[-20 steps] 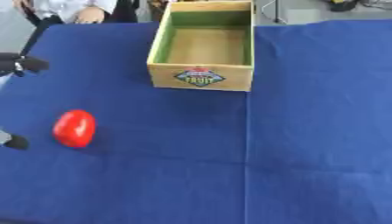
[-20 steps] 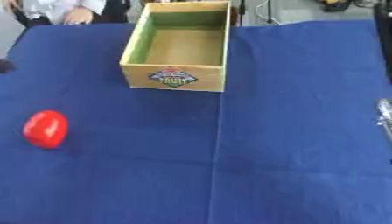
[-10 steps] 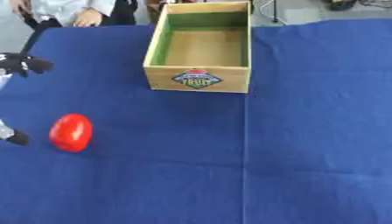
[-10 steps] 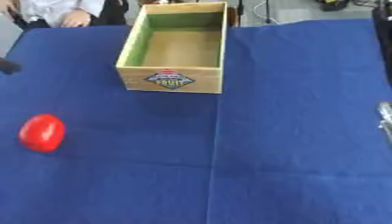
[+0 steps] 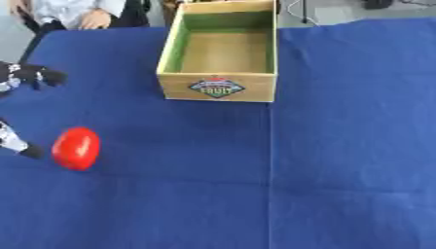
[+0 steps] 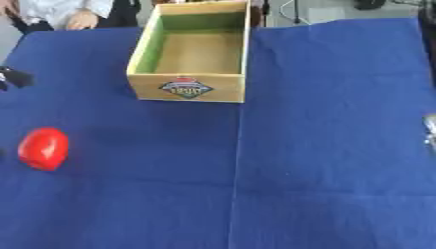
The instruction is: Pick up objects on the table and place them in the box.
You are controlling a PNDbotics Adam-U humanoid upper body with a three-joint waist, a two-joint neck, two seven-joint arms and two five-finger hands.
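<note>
Blue-clothed table (image 5: 340,170), red object (image 5: 76,148) just beside the spread left robot hand (image 5: 17,82), box (image 5: 223,48) well apart

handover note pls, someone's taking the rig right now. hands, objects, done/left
Left robot hand: at the left edge, fingers spread just beside the red object, not touching it; holds nothing.
Right robot hand: only a sliver at the right edge, state can't be told.
Red object: lies on the blue cloth, near-left of the box.
Wooden box: far centre, open top, empty.
Done: nothing in the box.
Left: grasp the red object, carry it to the box, drop it in.
</note>
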